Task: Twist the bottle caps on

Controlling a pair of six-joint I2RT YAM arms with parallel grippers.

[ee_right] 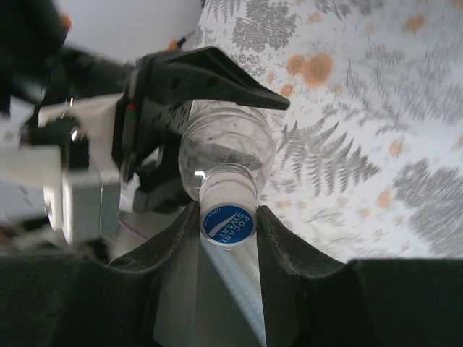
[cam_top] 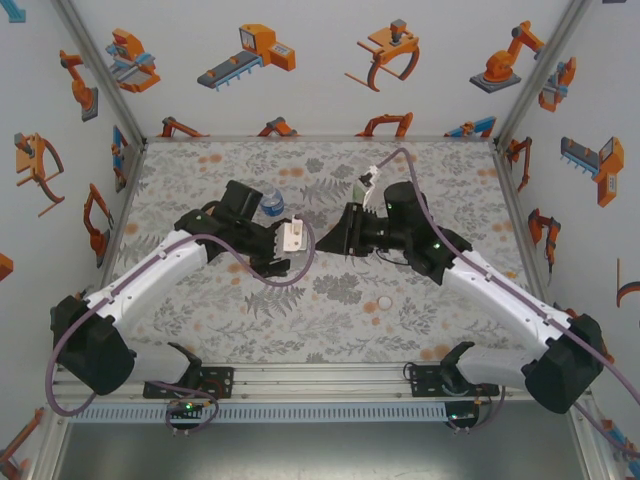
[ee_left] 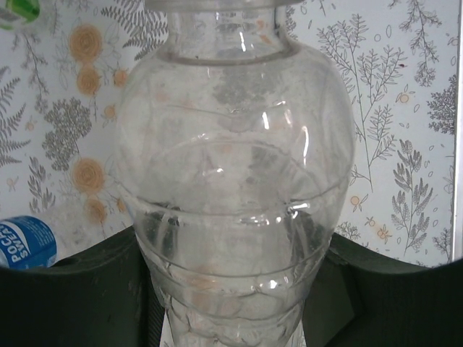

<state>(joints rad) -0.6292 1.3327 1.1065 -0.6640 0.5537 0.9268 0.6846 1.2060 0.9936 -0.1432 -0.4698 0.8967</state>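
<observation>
My left gripper point(ee_left: 231, 289) is shut on the lower body of the plain clear bottle point(ee_left: 231, 159), which is held tilted, neck end up, over the middle of the table. A white bottle cap with a blue printed top point(ee_right: 226, 220) sits on that bottle's neck point(ee_right: 226, 184). My right gripper point(ee_right: 226, 225) is shut on this cap, one finger on each side. From above, the left gripper point(cam_top: 300, 248) and right gripper point(cam_top: 335, 240) face each other without touching. The blue-label bottle point(cam_top: 272, 203) lies behind the left gripper. A second white cap point(cam_top: 385, 302) lies loose on the table.
The green-tinted bottle point(ee_left: 18, 11) shows at the upper left corner of the left wrist view. The blue-label bottle point(ee_left: 25, 242) lies to the left of the left gripper's fingers. White walls with robot pictures enclose the flower-patterned table point(cam_top: 200, 300) on three sides.
</observation>
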